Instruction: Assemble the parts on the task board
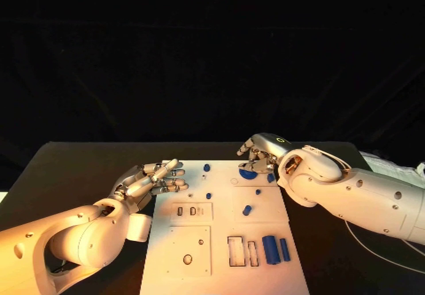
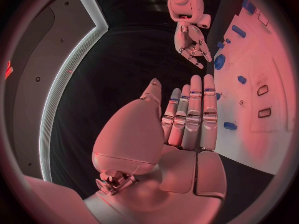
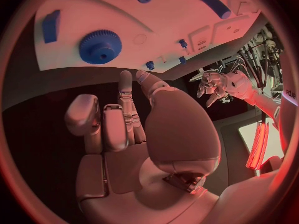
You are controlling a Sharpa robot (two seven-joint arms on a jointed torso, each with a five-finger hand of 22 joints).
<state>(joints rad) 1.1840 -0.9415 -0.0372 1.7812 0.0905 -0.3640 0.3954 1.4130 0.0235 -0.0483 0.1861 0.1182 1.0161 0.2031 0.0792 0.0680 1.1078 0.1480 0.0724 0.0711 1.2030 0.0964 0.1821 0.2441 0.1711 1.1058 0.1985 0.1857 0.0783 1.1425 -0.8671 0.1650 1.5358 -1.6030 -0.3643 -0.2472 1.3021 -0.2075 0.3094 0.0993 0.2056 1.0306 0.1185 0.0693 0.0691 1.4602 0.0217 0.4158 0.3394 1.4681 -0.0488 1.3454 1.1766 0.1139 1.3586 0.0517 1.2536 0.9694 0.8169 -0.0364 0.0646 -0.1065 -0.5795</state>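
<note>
My rig's two glossy white arms, right arm (image 1: 354,193) dotted with dark screw holes, end in silver, segmented hands: left hand (image 1: 150,182), right hand (image 1: 260,153).

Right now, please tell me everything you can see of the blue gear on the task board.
The blue gear is a round, flat wheel with fine teeth all around its rim and a raised hub with a hole in the middle; it looks like plastic. It lies flat on the white task board, near the far edge. The right hand is just above it and partly hides it in the head view. In the right wrist view the fingers are apart from it.
</note>
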